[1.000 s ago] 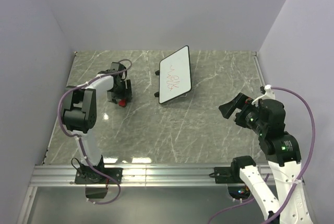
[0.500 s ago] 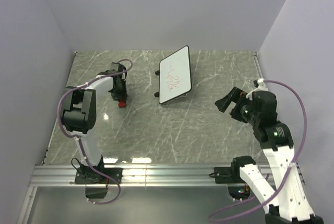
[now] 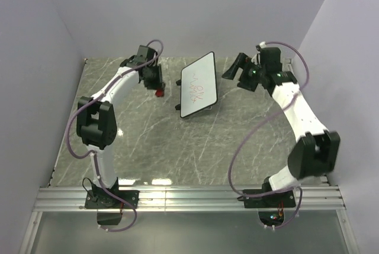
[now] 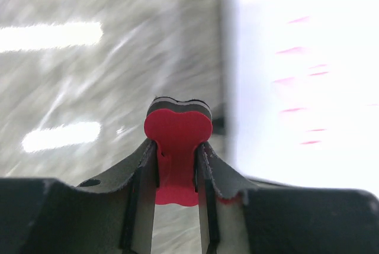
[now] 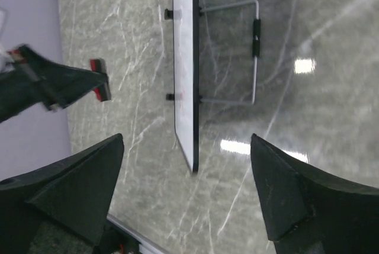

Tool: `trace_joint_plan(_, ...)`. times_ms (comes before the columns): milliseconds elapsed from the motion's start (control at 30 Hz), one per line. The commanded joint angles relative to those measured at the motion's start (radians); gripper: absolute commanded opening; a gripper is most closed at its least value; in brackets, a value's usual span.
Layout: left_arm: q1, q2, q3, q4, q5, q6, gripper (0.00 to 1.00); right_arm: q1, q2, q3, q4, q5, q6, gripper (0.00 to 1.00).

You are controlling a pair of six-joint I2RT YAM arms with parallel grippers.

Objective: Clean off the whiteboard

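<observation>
1. Toward the far middle of the table, the whiteboard (image 3: 199,84) stands propped on a wire stand (image 5: 256,35). It is turned at a slant to the table's edges, and red scribbles (image 3: 195,88) run down its face.
2. Just left of the board and apart from it, the left gripper (image 3: 157,88) is clamped on a small red eraser (image 4: 177,141), whose dark felt layer faces outward. In the left wrist view the board's marked face is blurred.
3. Near the board's far right corner, the right gripper (image 3: 232,67) hovers with its fingers spread wide and nothing between them. Its wrist camera sees the board edge-on.
4. The table (image 3: 237,135) has a glossy grey-green marble pattern with pale veins and bright reflected patches of light.
5. Plain pale lilac walls (image 3: 177,11) close three sides, and an aluminium rail (image 3: 189,198) along the near edge carries both arm bases.
</observation>
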Motion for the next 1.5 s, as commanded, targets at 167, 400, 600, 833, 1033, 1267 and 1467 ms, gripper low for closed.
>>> trace_joint_plan(167, -0.085, 0.107, 0.277, -0.036, 0.174, -0.045, 0.0, 0.022, 0.316, 0.309, 0.027, -0.151, -0.047, 0.84)
trace_joint_plan(400, -0.099, 0.159, 0.279, 0.005, 0.265, -0.048, 0.0, 0.085, 0.584, 0.542, -0.035, -0.168, -0.046, 0.69)
trace_joint_plan(600, -0.166, 0.167, 0.308, 0.027, 0.314, -0.022, 0.0, 0.102, 0.667, 0.625, -0.086, -0.154, -0.065, 0.57)
trace_joint_plan(833, -0.186, 0.198, 0.363, 0.074, 0.392, -0.053, 0.0, 0.099, 0.657, 0.575, -0.124, -0.116, -0.118, 0.33)
trace_joint_plan(1033, -0.212, 0.274, 0.417, 0.111, 0.434, -0.085, 0.0, 0.102, 0.663, 0.564, -0.132, -0.115, -0.121, 0.08)
trace_joint_plan(1267, -0.228, 0.394, 0.47, 0.068, 0.392, -0.091, 0.0, 0.1, 0.67, 0.561, -0.149, -0.112, -0.127, 0.0)
trace_joint_plan(1467, -0.202, 0.419, 0.402, 0.045, 0.297, -0.076, 0.0, 0.1, 0.664, 0.547, -0.149, -0.111, -0.13, 0.0)
